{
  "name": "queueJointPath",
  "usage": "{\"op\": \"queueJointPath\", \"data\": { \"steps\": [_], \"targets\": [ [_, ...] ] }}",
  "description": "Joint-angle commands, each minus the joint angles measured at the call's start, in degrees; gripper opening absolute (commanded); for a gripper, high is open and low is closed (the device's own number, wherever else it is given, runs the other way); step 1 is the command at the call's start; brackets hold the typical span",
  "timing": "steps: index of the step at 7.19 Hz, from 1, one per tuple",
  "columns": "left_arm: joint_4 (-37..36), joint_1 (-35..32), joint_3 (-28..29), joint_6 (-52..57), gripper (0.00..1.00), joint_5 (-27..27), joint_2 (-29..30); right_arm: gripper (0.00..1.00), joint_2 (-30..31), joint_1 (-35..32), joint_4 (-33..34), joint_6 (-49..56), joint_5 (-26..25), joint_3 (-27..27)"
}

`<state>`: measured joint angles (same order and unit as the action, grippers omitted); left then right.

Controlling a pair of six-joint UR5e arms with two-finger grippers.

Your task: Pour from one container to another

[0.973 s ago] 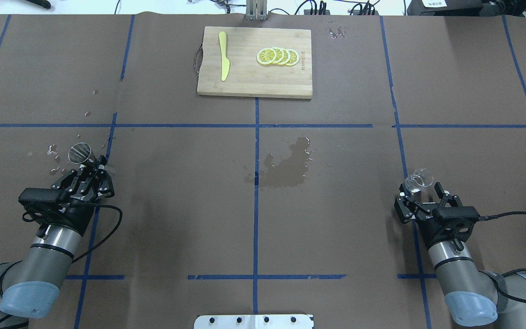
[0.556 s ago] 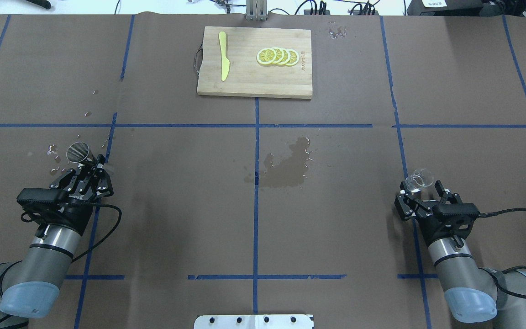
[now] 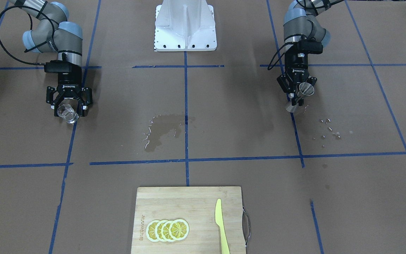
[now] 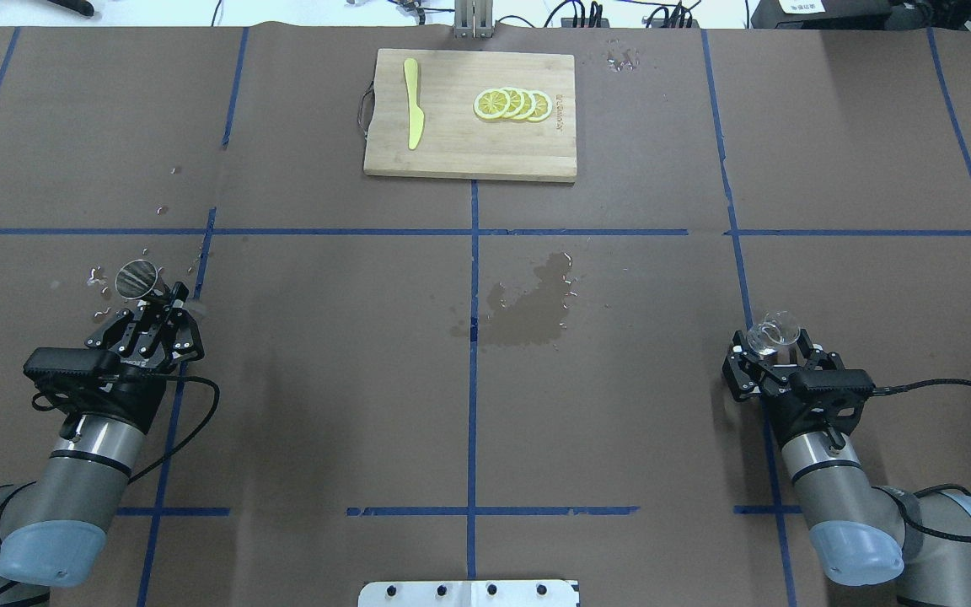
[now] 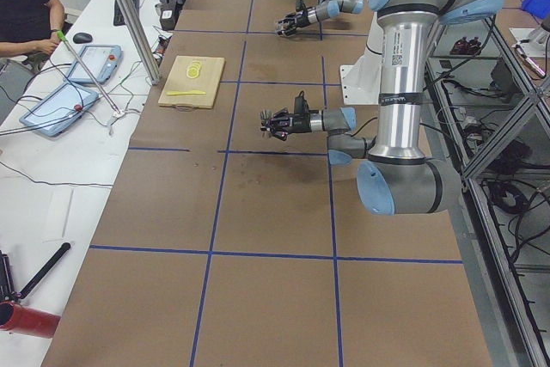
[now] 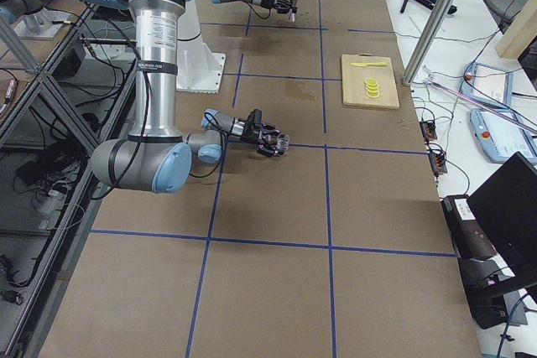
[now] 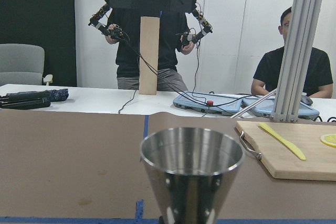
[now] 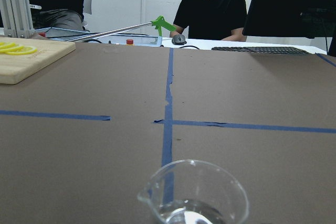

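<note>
Left gripper point(image 4: 169, 297) has drifted outward and slightly forward, and its steel jigger point(image 4: 138, 279) now shows a rounder mouth, so I read it as levelling out; the jaws are clamped on its waist. Right gripper point(image 4: 775, 346) slid a touch inward, still open around the glass cup point(image 4: 770, 332), which seems to hold a little liquid. Both vessels are well apart at opposite sides with a wet patch point(image 4: 532, 308) between them, so I judge no pour is underway now
</note>
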<state>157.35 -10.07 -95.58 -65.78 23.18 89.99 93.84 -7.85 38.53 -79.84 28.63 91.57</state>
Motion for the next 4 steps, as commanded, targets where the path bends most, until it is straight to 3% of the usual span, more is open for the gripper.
{"op": "queueJointPath", "data": {
  "steps": [1, 2, 4],
  "targets": [
    [0.5, 0.0, 0.1, 0.0, 0.0, -0.2, -0.4, 0.85, -0.6, -0.3, 0.1, 0.0, 0.4, -0.2],
    [0.5, 0.0, 0.1, 0.0, 0.0, -0.2, -0.5, 0.79, -0.6, -0.4, 0.0, 0.1, 0.4, -0.3],
    [0.5, 0.0, 0.0, 0.0, 0.0, -0.2, -0.5, 0.49, -0.6, -0.6, -0.3, 0.6, 0.9, -0.4]
  ]
}}
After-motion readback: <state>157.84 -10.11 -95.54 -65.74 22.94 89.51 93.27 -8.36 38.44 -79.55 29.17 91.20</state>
